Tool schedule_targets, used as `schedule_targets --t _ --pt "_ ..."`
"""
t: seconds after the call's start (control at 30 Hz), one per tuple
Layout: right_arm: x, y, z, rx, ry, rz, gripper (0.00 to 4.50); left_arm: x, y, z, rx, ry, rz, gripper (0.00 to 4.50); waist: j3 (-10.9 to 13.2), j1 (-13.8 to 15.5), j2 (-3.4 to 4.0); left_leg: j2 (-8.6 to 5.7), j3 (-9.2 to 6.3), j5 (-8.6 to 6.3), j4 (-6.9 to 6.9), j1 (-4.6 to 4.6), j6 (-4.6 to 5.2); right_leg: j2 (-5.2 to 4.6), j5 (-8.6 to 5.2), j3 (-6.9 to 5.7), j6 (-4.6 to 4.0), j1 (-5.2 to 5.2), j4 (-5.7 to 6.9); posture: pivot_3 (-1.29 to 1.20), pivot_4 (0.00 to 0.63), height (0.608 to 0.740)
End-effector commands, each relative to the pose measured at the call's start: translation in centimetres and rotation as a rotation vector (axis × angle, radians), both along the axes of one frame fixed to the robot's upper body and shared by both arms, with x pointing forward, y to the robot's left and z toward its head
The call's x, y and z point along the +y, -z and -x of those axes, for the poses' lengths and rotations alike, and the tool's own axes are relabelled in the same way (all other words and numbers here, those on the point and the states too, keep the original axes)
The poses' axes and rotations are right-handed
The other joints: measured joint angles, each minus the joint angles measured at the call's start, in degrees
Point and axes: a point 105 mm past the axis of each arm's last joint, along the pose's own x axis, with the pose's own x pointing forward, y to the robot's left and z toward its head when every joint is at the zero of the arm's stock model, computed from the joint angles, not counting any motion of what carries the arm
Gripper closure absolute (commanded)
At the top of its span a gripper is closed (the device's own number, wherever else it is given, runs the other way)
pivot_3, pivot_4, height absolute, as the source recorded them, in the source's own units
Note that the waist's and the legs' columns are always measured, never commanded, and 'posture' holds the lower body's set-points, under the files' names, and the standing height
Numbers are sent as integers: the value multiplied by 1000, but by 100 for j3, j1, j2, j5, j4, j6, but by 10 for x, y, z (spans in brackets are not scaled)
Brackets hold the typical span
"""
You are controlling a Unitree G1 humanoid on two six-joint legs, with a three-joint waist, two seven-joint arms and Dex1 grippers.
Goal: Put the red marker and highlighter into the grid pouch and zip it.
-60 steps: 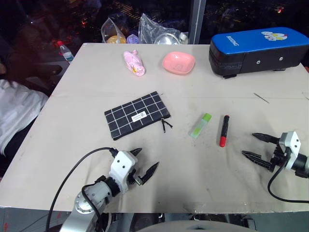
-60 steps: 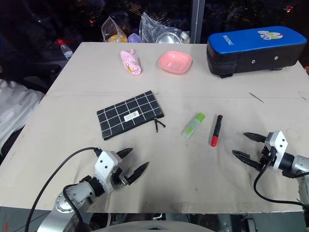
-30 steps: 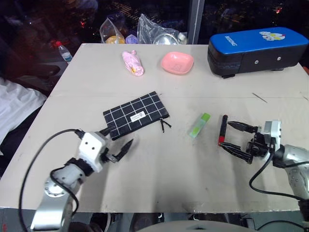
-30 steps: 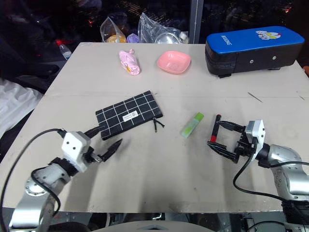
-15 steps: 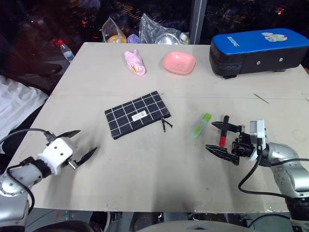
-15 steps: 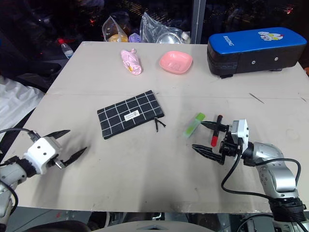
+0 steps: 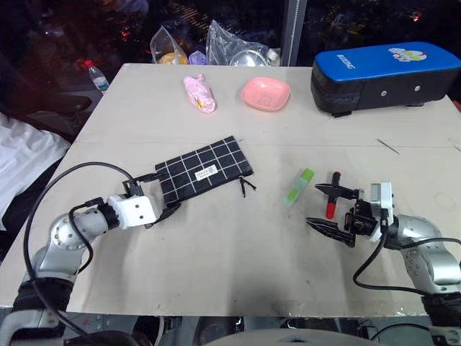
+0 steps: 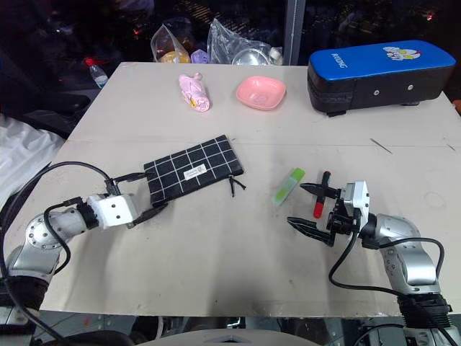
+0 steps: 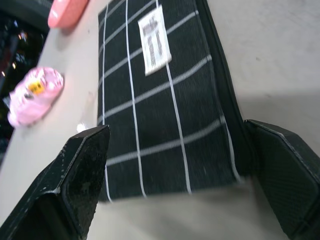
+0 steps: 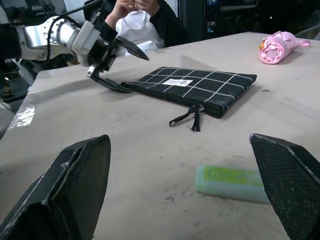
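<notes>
Left pincer [image 7: 164, 196], spread wide and empty, straddles the near end of the grid pouch [image 7: 204, 171], apparently to pin it. Right pincer [image 7: 329, 207], likewise spread, has its far finger over the red marker [image 7: 333, 194] on the bench [image 7: 238, 245]; the highlighter [image 7: 299, 186] lies just beside.

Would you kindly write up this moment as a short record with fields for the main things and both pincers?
grid pouch: flat on the table, zipper pull at its right end
highlighter: on the table, right of the pouch
red marker: beside the highlighter, loose
left pincer: open, straddling the pouch's left end
right pincer: open, beside the marker, holding nothing
</notes>
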Motion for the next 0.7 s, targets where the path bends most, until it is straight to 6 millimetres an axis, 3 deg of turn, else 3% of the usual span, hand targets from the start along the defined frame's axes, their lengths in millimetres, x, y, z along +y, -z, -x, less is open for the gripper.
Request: schedule_targets --t 0.03,0.1,0.2,0.43,0.57,0.7 --pt "-2 -6 0 -37 11 -15 0 4 8 -5 18 12 -54 185 0 13 0 0 -2 0 10 0 1 19 -2 0 3 -2 15 0 150 740" --pt "-2 -5 0 -38 13 -15 0 3 12 -8 36 28 -58 185 0 14 1 5 -4 -5 27 3 8 24 -3 1 5 -2 38 0 150 740" --pt "-1 -4 -1 -45 20 -18 0 -2 26 -8 120 64 -61 975 -4 34 10 10 -13 -6 49 6 11 29 -3 -2 4 0 60 0 150 740" --pt "0 -5 -1 -58 22 -20 0 2 34 -16 222 17 -2 4424 -11 144 23 10 -14 -6 68 5 12 29 -3 -3 4 1 69 0 150 740" --pt "-1 -4 -1 -63 28 -19 0 -4 26 -22 178 28 18 4468 -19 130 41 11 -15 -7 70 5 13 33 -3 0 4 3 71 0 150 740" --pt "-2 -3 0 -60 33 -17 0 -19 -8 -28 -28 69 70 4468 -15 149 41 14 -21 -6 71 1 13 36 -3 -5 4 3 72 0 150 740"
